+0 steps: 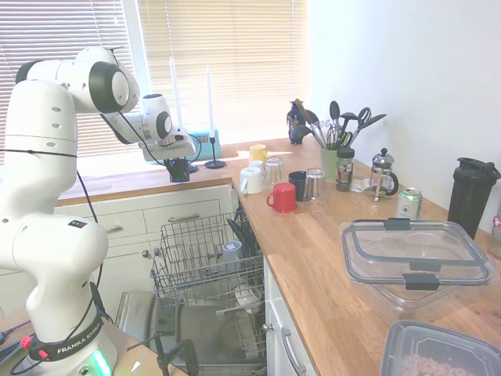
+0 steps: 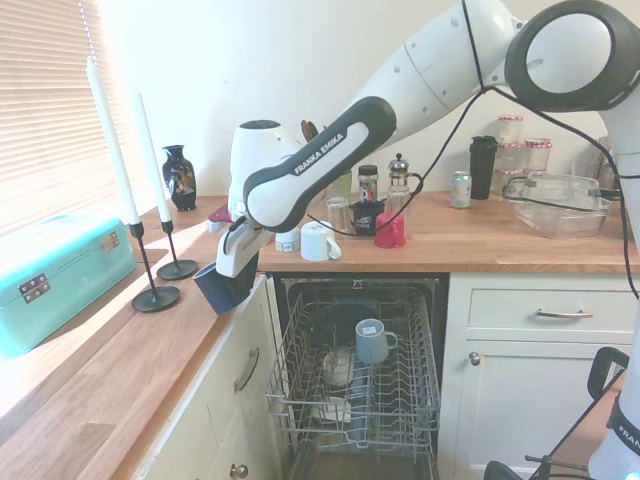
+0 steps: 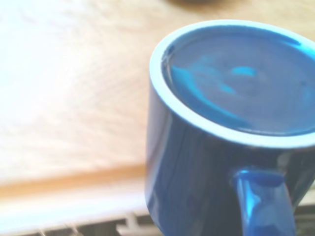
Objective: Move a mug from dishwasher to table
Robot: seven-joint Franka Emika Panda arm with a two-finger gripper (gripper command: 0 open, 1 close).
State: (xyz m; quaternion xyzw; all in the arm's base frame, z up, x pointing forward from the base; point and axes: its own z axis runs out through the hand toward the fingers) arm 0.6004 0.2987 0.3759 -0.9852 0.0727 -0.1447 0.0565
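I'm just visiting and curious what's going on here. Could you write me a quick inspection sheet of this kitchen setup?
Surface: wooden table, bare near the camera.
Job's things: dark mug held upside down at the table edge; dishwasher open, rack pulled out, pale blue-grey mug inside.
Clutter: red mug, white mug, glasses, candlesticks, teal box, vase, French press, plastic containers.
Grippers: gripper shut on the mug.
Cables: black cable along the arm.
Surroundings: window blinds, white wall.
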